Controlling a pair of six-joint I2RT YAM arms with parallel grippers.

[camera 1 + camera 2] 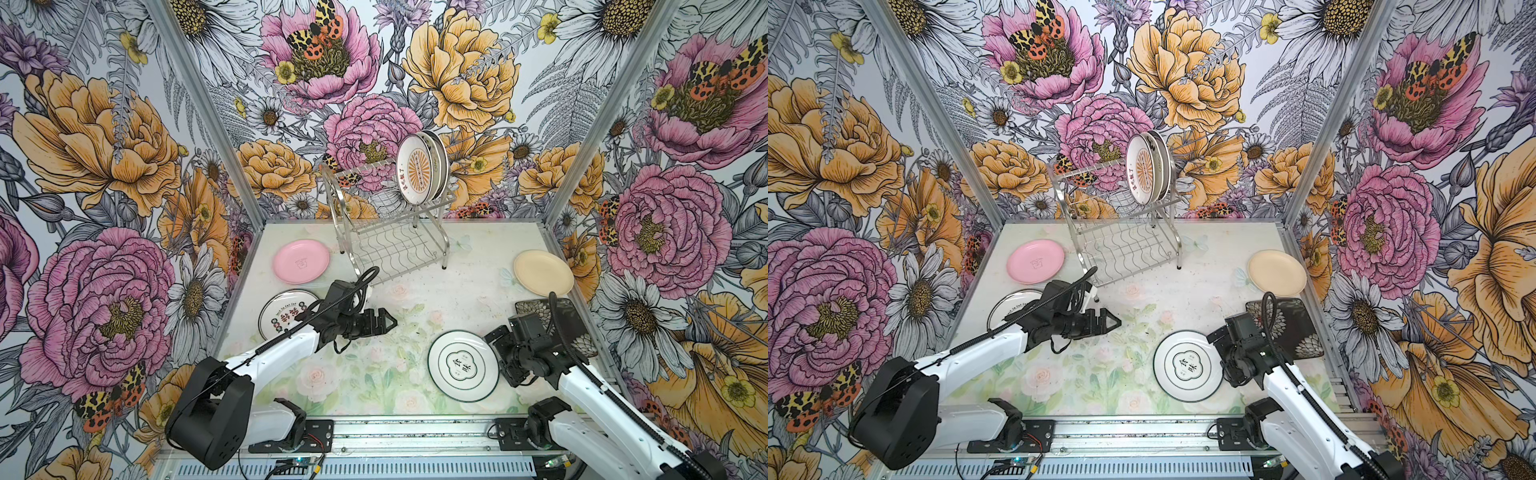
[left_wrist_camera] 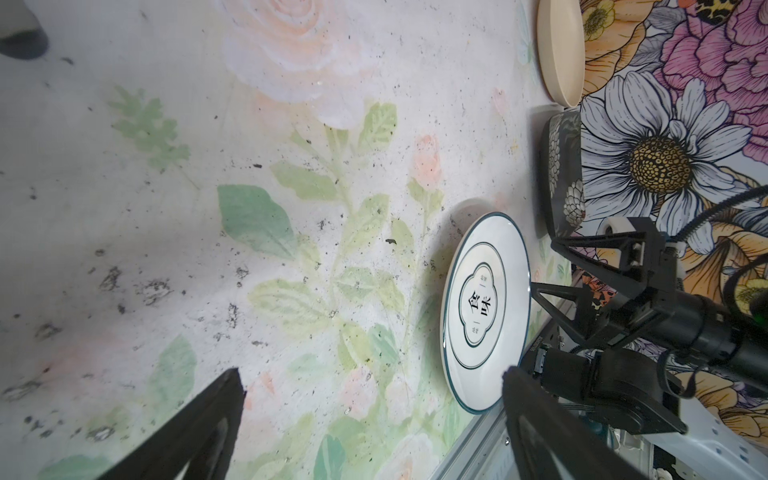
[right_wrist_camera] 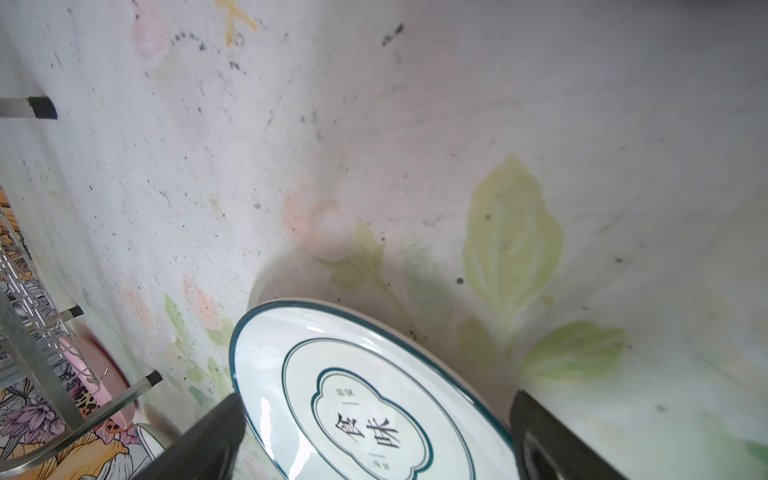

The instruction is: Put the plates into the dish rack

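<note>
In both top views, about three plates (image 1: 422, 168) are seen standing in the dish rack (image 1: 390, 245), upper tier; five are left lying on the table (image 1: 415, 299). In the left wrist view, the left gripper (image 2: 372, 380) is shown wide open, empty. In the right wrist view, the right gripper (image 3: 374, 415) is held spread over the green-rimmed plate (image 3: 374, 345), nothing grasped.

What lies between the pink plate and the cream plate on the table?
The dish rack stands between the pink plate and the cream plate; both top views show it.
</note>
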